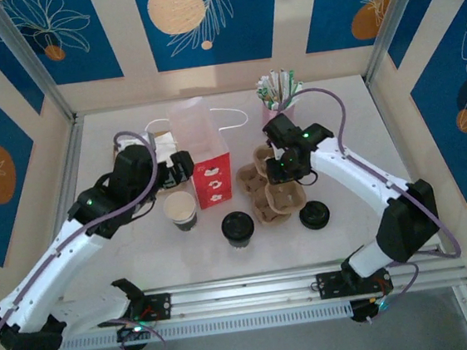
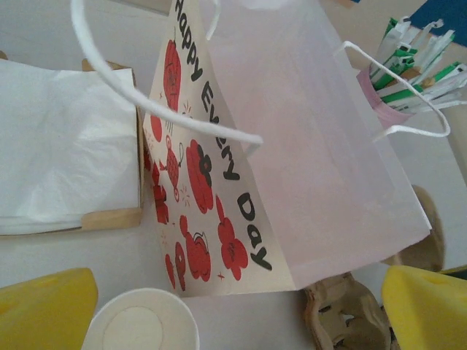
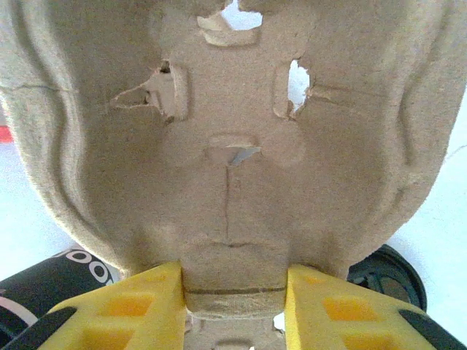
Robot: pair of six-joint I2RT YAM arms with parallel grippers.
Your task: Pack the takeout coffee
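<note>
The paper bag point(image 1: 201, 157) stands upright in the middle of the white worktop point(image 1: 337, 122); one broad side is thin, milky and half see-through, the other is printed with red flowers and black lettering, and its handles are thin white cord. The coffee cup point(image 1: 180, 210) stands just in front of the bag's left corner, open-topped, off-white paper with a rolled rim; the left wrist view cuts off all but its rim and pale inside. Left of the bag lies a stack of soft white napkins point(image 2: 62, 138) in a shallow wooden tray point(image 2: 109, 216). Behind the bag to the right, a pink cup point(image 1: 279, 113) holds paper-wrapped straws point(image 1: 278, 87). Right of the bag sits a cup carrier point(image 1: 268, 190) of rough, grey-brown moulded pulp with punched slots and torn edges. In front of the bag to the right is a round black cup point(image 1: 237, 227); a flat black lid point(image 1: 314, 215) lies farther right, past the carrier.

The left gripper point(image 2: 235, 317) hangs above the coffee cup with its blocky yellow fingers point(image 2: 44, 310) spread wide, holding nothing. The right gripper point(image 3: 233, 299) is narrowed on a tab at the carrier's edge, a finger pressed to each side; the carrier hides most of what lies beyond it.
</note>
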